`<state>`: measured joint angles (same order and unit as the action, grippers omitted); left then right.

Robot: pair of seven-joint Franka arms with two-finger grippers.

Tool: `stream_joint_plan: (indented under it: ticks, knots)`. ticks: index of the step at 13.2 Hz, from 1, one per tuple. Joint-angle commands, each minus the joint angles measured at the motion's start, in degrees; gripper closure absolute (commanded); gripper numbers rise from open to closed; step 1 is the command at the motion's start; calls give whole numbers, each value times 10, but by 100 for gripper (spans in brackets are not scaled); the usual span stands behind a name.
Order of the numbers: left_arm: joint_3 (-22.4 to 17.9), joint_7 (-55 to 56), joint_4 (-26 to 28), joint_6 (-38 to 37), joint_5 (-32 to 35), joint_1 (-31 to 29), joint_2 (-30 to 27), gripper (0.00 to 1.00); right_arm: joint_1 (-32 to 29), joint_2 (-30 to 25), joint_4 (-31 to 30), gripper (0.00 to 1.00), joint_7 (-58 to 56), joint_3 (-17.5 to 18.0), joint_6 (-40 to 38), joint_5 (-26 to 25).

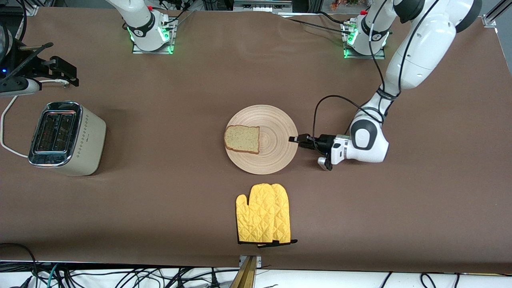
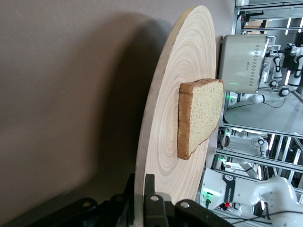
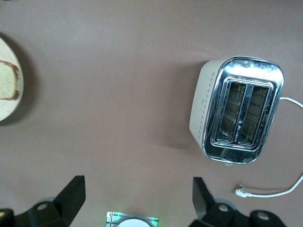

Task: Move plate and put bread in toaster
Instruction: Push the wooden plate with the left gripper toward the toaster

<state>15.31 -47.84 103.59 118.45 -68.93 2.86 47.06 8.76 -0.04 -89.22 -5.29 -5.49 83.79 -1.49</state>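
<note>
Plate (image 1: 276, 160) is matt ringed wood, bread (image 1: 242, 139) porous with darker crust, toaster (image 1: 66, 138) has glossy chrome top over matt cream dotted sides, oven mitt (image 1: 264, 214) quilted yellow cloth, desk (image 1: 160, 208) matt brown covering.

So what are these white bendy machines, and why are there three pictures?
They are two robot arms with pinching hands called grippers. One picture looks down from across the table; the other two come from a little camera on each arm's wrist. On the brown table lie a wooden plate with a slice of bread on it, a toaster toward the right arm's end, and a yellow oven mitt nearest the camera. The left gripper is pinching the plate's edge. The right gripper waits open, up in the air near the toaster.
</note>
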Motion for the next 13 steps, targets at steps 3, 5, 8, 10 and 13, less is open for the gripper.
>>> stream_joint_plan:
  ticks: [3, 5, 8, 10, 13]
  knots:
    - [1, -26, 16, -4, -24, -7, -16, 0, 3, -3, 3, 0, 1, 2, -7, -5]
    - [0, -26, 15, -3, -19, -8, -20, 0, 3, -3, 3, 0, 1, 2, -6, -4]
    - [-7, -19, 27, -3, -12, -21, -58, 0, 3, -1, 3, 0, 2, 2, -6, 3]
    - [-21, -16, 33, -1, 53, -22, -90, 0, 4, -2, 4, 0, 3, 3, -5, 3]
    - [-56, 22, 29, -4, 188, -23, -139, 0, 4, 4, 3, 0, 3, 4, -4, 17]
